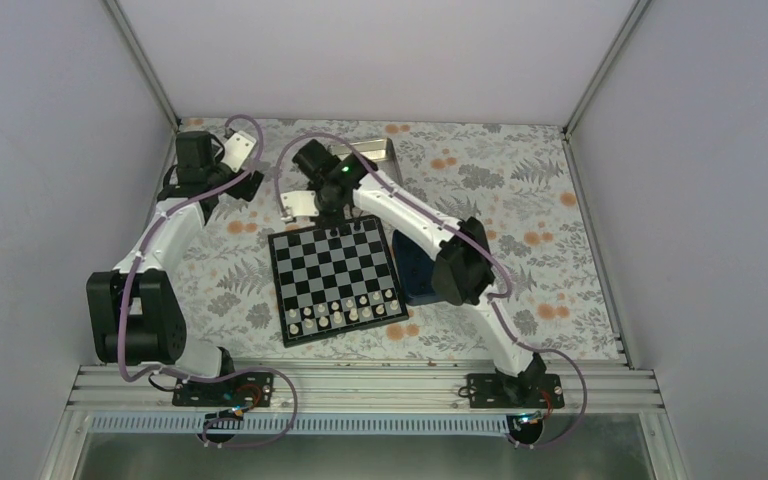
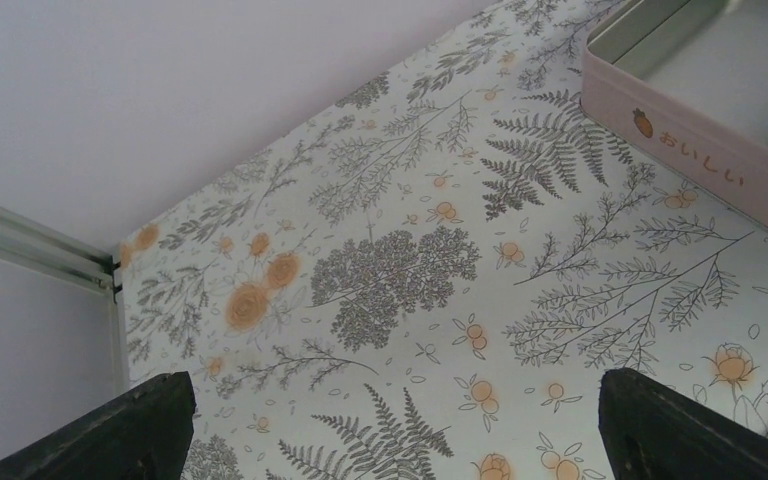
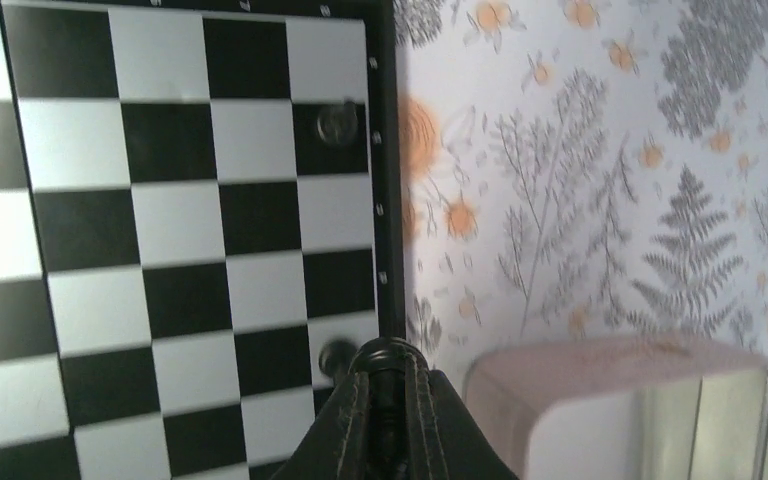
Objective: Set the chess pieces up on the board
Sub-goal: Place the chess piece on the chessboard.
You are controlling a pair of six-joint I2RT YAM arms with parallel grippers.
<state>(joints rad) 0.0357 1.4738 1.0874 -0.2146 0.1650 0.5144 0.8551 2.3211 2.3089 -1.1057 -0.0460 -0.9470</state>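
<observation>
Your left gripper (image 2: 395, 432) gapes wide near the pink tin (image 2: 695, 150) lettered おいしい, while your right gripper (image 3: 392, 372) is pinched together over the board (image 3: 260, 290).

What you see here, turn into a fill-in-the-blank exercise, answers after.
The cream-white chessmen stand in two rows at the board's ___ edge.
The left hand hangs ___ over the flowered cloth.
The right hand is ___ over the board.
The tin has a ___ outer wall.
Missing: near; open; shut; pink.
</observation>
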